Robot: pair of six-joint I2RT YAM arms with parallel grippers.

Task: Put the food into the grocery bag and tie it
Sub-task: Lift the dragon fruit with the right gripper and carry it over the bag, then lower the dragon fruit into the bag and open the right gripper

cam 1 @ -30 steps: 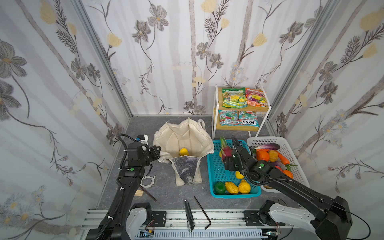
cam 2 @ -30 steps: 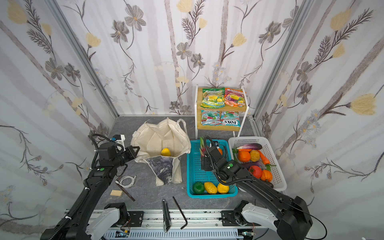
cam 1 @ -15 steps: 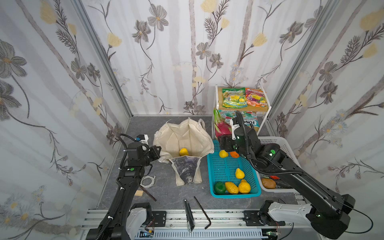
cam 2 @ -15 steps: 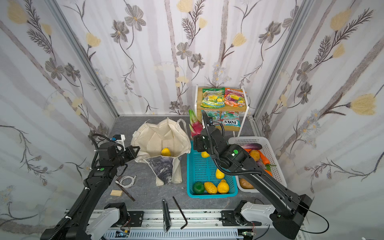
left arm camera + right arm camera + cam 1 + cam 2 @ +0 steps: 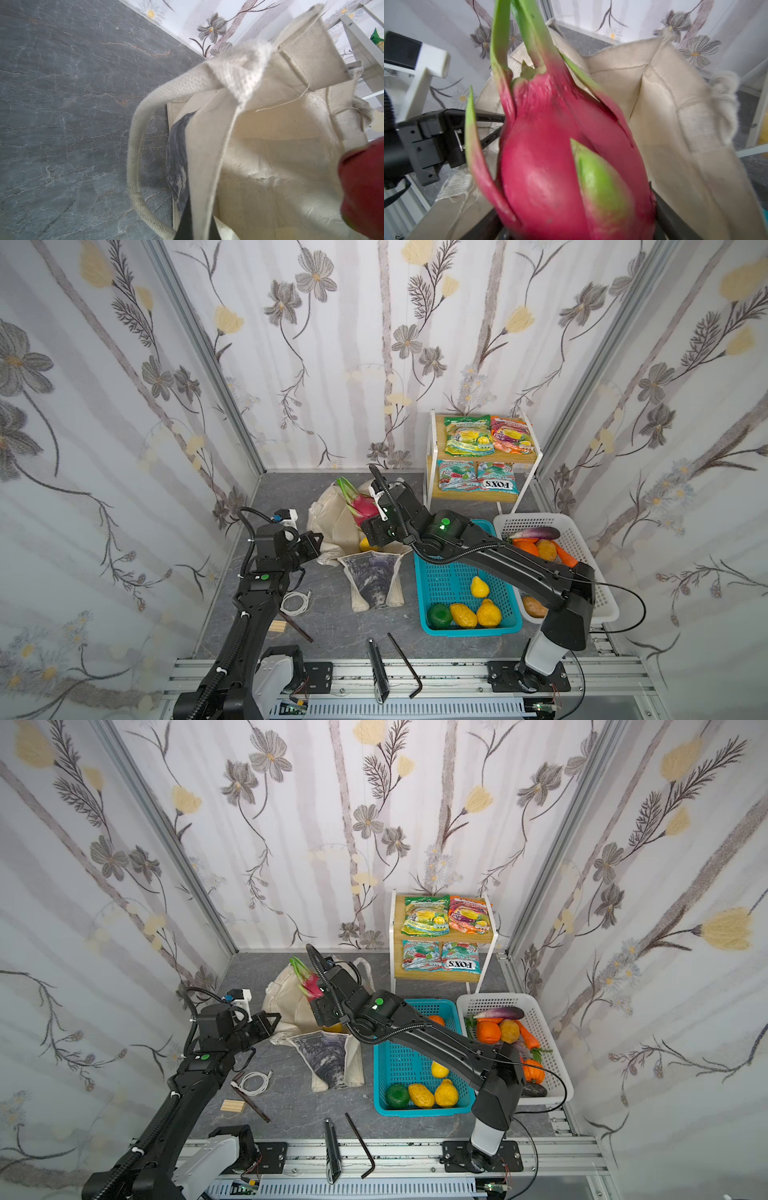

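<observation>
Right gripper [image 5: 371, 517], grasping dragon fruit [image 5: 356, 501], moved over canvas grocery bag [image 5: 332, 522]; left gripper [image 5: 318, 546] pinching it.

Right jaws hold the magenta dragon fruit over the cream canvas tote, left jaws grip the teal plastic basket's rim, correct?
Wrong rim. The left wrist view shows the left gripper with jaws shut on the edge of the cream canvas tote, not the teal plastic basket. The right gripper does hold the magenta dragon fruit over the tote.

Lab test booth: floral wallpaper panels [image 5: 332, 344] between aluminium posts [image 5: 201, 352], my arms [image 5: 249, 614] bolted to a slotted rail [image 5: 436, 672], hex key [image 5: 404, 657] loose.
</observation>
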